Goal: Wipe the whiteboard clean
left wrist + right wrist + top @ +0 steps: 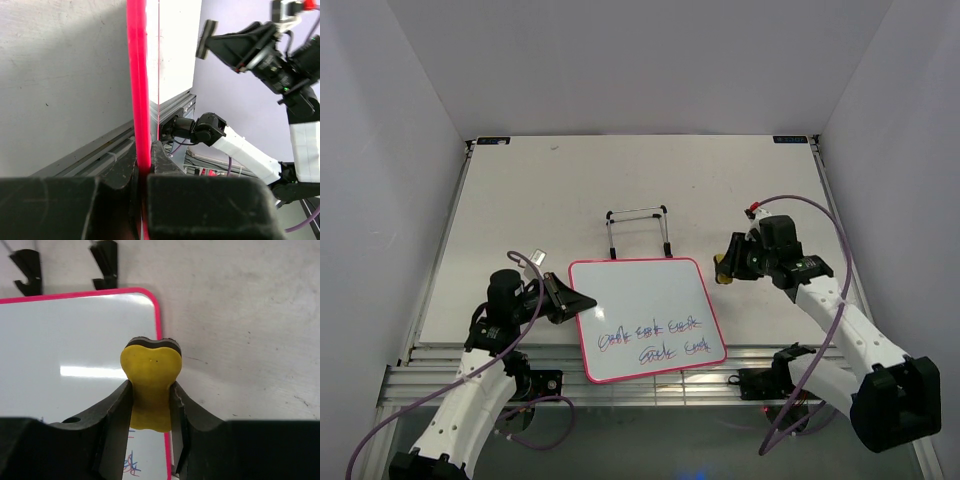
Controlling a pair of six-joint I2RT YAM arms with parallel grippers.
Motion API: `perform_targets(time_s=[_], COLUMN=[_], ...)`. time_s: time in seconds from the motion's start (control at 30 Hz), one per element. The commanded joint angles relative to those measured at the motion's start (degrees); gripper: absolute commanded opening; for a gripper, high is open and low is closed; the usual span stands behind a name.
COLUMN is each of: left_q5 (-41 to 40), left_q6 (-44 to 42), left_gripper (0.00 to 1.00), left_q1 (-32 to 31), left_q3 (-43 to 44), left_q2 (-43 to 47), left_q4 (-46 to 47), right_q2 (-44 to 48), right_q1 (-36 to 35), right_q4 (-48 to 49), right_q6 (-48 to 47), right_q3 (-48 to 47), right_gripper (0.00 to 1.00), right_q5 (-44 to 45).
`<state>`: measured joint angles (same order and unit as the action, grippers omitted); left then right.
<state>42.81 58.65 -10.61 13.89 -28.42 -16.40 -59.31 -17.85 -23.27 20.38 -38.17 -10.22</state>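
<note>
Pale bench lay under the scribbled whiteboard; left pincer was clamped on its left rim, right pincer, beside its far-right corner, pinched a yellow eraser.

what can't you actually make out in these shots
The scribbles: too small to read in the top view; mostly behind the right gripper in its wrist view.
The whiteboard face: left wrist view catches it edge-on, no writing shows.
The eraser underside: faces away from the right wrist camera; contact with the board cannot be told.
</note>
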Motion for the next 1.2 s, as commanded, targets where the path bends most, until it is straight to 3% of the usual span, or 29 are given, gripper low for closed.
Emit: perform_targets(time_s=[0.0, 0.07, 0.17, 0.3, 0.37, 0.4, 0.6, 0.83, 1.17], left_q5=[-1.14, -1.32, -1.5, -1.76, -1.94, -1.94, -1.24, -0.71, -0.18], left_q6=[-1.0, -1.0, -1.17, -1.26, -1.17, -1.17, -1.79, -2.05, -1.88], left_gripper=[0.0, 0.0, 0.0, 0.0, 0.0, 0.0, 0.0, 0.0, 0.0], left_q1=[0.24, 0.15, 0.24, 0.24, 0.24, 0.24, 0.24, 0.24, 0.24], left_q3=[2.55, 2.63, 2.9, 3.16, 3.25, 3.25, 3.34, 3.6, 3.78], left_q2=[1.53, 1.36, 1.09, 0.83, 0.74, 0.65, -0.66, -0.58, -0.23], left_q4=[2.96, 2.96, 3.04, 3.04, 3.04, 2.96, 3.13, 3.04, 2.52], right_q2=[3.49, 4.72, 6.57, 6.05, 4.3, 1.68, -13.97, -25.58, -29.02], right_q1=[-3.58, -6.57, -17.89, -39.04, -44.79, -50.04, -64.74, -69.25, -68.55], right_q4=[-2.75, -1.09, 2.78, 7.61, 8.32, 8.33, 3.15, 5.16, 5.35], right_q6=[-0.88, 0.44, 2.99, 6.86, 8.7, 8.97, 7.31, 3.79, 3.61], right_q3=[-1.29, 0.28, 1.08, -0.67, -3.56, -4.97, -20.25, -30.46, -30.3], right_gripper=[0.15, 0.15, 0.15, 0.15, 0.15, 0.15, 0.15, 0.15, 0.15], right_q5=[-4.7, -6.21, -5.7, 3.17, 9.23, 11.25, 23.38, 21.3, 20.32])
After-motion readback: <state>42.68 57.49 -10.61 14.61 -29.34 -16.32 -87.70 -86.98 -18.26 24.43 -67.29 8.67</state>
